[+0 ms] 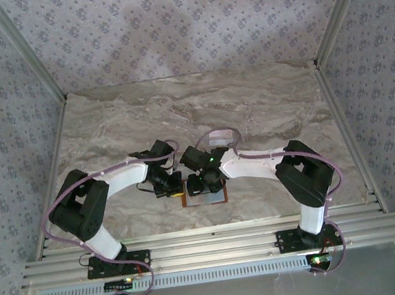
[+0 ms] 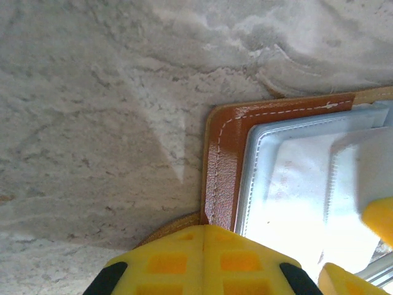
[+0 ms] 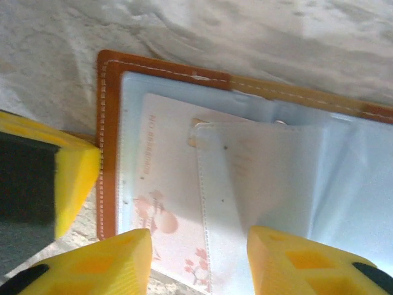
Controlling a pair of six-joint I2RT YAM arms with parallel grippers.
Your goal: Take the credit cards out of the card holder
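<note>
Marble table (image 1: 178,113) | card holder (image 3: 107,123) holds card (image 3: 166,184) | left hand (image 2: 203,236) clenched | right hand (image 3: 199,238) released

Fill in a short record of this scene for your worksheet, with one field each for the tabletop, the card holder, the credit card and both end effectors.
tabletop: marbled grey
card holder: brown leather, lying open, pale blue lining facing up
credit card: pale with pink print, tucked in a pocket, not yet out
left end effector: shut, tips at the holder's brown edge
right end effector: open, poised over the pockets, holding nothing
</note>
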